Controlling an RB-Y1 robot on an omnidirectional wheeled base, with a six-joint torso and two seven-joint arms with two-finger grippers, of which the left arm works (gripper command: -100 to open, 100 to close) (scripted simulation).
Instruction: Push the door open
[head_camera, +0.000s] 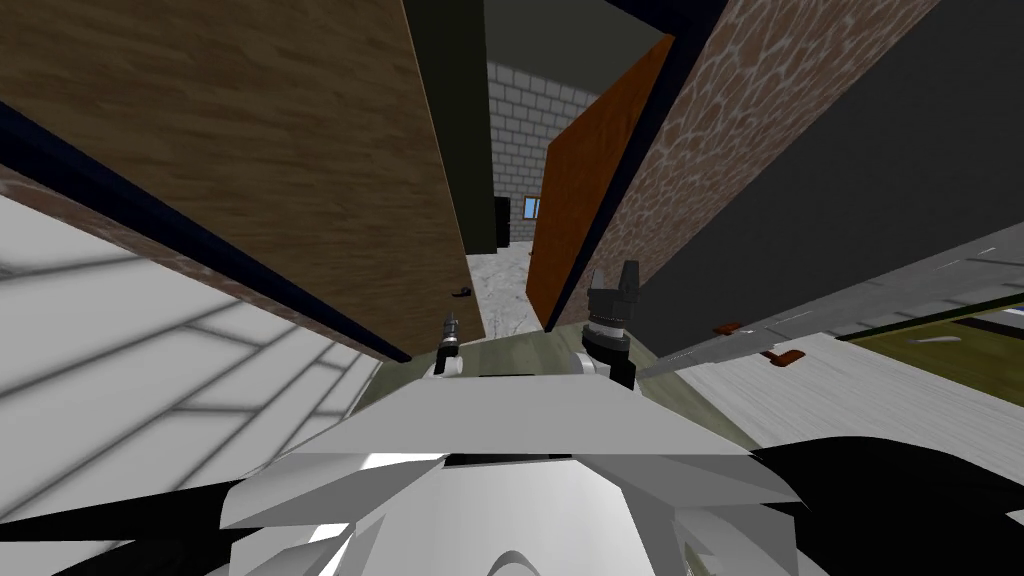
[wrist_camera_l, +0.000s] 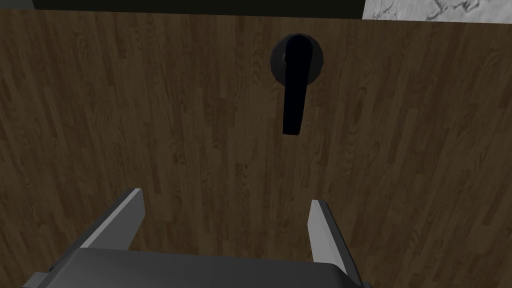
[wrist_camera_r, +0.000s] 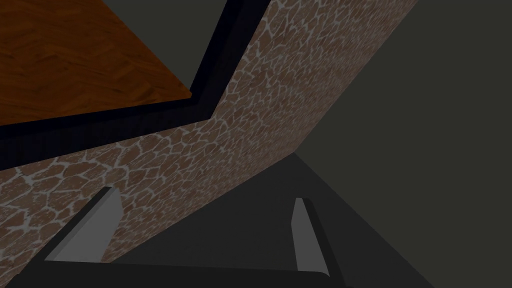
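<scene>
A dark brown wooden door stands at my left and slants away, leaving a gap on its right. Its black lever handle sits near the free edge. My left gripper is just short of the door, close to the handle. In the left wrist view the left gripper is open and faces the door face. The handle lies beyond the fingertips, more on the side of one finger. My right gripper is raised by the stone-patterned wall and is open and empty.
An orange-brown door stands swung open on the right of the gap, in a dark blue frame. The stone-patterned wall runs along my right. Through the gap I see pale marbled floor and a grey brick wall.
</scene>
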